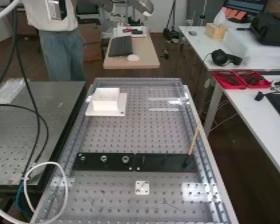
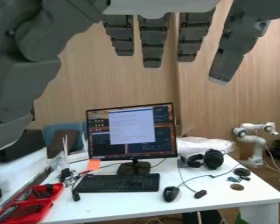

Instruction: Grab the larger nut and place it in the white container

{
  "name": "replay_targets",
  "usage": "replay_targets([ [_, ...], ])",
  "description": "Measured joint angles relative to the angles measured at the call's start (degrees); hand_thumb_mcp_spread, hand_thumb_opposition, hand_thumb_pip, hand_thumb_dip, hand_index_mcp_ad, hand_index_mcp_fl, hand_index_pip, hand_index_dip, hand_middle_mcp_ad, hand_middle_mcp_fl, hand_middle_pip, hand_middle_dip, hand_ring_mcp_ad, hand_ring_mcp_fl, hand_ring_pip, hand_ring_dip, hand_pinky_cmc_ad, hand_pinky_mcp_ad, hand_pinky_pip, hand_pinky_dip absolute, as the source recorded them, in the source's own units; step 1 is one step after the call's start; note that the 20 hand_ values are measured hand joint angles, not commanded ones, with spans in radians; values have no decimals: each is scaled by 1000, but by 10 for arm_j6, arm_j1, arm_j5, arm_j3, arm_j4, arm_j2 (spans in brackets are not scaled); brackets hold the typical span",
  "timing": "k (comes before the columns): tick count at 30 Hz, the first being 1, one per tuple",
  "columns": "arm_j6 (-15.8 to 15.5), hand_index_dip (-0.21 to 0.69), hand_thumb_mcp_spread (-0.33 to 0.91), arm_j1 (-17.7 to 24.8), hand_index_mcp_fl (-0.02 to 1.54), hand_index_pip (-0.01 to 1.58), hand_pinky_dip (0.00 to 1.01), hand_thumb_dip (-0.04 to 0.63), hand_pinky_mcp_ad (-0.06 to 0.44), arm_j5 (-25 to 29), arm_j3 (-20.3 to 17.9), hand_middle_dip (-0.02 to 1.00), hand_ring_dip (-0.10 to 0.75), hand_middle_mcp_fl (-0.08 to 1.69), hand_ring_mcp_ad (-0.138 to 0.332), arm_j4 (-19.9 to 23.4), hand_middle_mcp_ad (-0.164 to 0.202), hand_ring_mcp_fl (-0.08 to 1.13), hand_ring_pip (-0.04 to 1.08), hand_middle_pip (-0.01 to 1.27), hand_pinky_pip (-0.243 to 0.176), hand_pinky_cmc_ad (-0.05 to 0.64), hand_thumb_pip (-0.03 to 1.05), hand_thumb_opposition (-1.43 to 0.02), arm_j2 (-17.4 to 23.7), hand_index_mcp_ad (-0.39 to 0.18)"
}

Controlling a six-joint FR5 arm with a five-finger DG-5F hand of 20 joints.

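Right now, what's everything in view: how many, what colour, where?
Container: one, white, bench's far left.
Black bar: one, black, across bench's near half.
Smaller nut: one, grey, bar's left end.
Larger nut: one, grey, right of smaller nut.
Bearing: one, grey, right of larger nut.
Thin stick: one, tan, bar's right end.
Small plate: one, white, bench's near end.
Monitor: one, black, side desk.
Keyboard: one, black, before monitor.
Mouse: one, black, beside keyboard.
Headphones: one pair, black, same desk.
Robot hand: one, dark grey, fingers straight, in front of wrist camera.
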Motion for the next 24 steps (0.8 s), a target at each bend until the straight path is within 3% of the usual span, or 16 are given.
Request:
replay_targets([
  [13, -14, 31, 215, -4, 16, 65, 590, 47, 309, 60, -106, 206, 103, 40, 155, 77, 72, -2, 79, 120, -93, 379, 468, -696, 11, -40],
  [24, 16, -58, 262, -21, 24, 258, 595, 94, 312, 120, -202, 208, 106, 51, 162, 123, 77, -2, 82, 120, -94, 379, 555, -728, 7, -105],
])
